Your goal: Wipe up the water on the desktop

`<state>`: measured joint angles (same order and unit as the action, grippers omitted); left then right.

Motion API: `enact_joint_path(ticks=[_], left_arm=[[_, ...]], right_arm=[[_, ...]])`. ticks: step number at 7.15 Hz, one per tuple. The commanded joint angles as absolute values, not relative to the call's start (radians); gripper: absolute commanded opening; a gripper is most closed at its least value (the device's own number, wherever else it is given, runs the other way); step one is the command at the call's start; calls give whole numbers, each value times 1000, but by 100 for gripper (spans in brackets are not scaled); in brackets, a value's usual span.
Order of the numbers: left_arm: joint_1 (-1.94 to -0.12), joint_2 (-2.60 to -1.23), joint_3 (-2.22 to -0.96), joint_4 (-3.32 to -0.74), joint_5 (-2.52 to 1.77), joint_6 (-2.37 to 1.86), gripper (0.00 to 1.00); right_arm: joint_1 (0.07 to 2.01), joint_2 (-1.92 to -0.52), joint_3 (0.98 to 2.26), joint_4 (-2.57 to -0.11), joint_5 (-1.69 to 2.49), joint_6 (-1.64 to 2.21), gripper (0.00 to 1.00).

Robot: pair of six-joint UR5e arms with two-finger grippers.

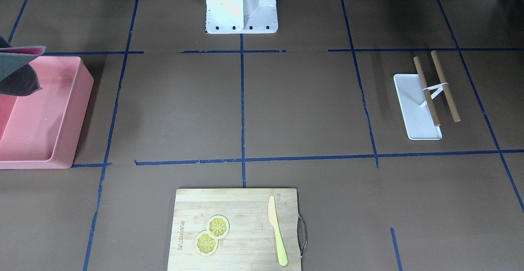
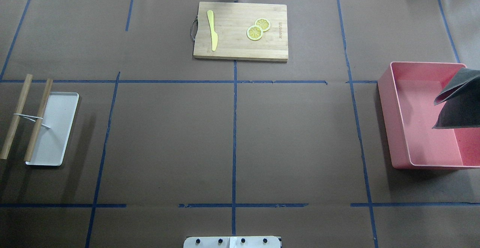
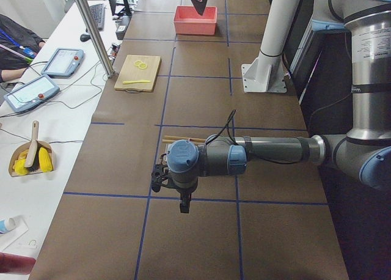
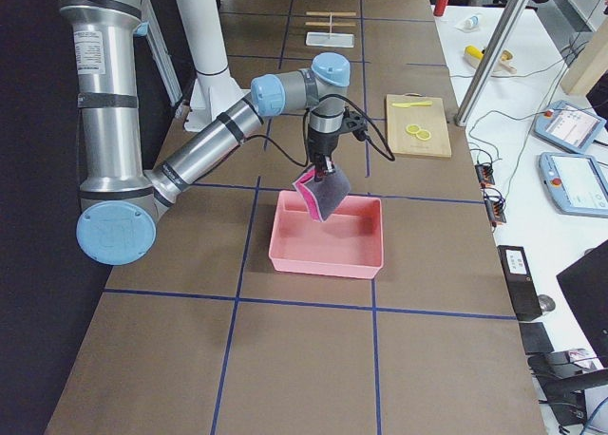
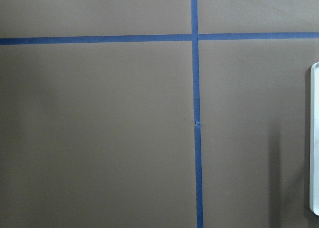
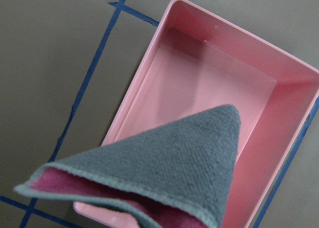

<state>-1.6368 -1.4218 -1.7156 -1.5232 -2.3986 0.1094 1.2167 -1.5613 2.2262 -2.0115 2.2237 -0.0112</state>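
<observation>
Grey cloth (image 6: 174, 158) above pink bin (image 6: 199, 88), matte brown desktop (image 2: 168, 139), blue tape lines (image 2: 234, 128)

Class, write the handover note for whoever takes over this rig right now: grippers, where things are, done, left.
Right gripper: above the pink bin, grey cloth hanging under it; jaw state unclear.
Left gripper: over bare desktop near the white tray; empty, jaw state unclear.
Done: cloth hangs clear of the bin.
Left: release cloth into the bin; no water visible in these views.
</observation>
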Motion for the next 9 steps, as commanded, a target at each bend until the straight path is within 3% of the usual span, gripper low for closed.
enact_joint_path(ticks=[1, 4, 9], left_arm=[[-1637, -1422, -1721, -1525, -2398, 92, 100], [-1637, -1422, -1721, -1525, -2399, 91, 100], [-1637, -1422, -1724, -1526, -2398, 95, 100]], right_arm=[[1221, -1583, 2177, -1956, 2230, -21, 100], [1287, -1586, 2123, -1956, 2226, -26, 100], [1483, -1750, 2059, -1951, 2244, -177, 100]])
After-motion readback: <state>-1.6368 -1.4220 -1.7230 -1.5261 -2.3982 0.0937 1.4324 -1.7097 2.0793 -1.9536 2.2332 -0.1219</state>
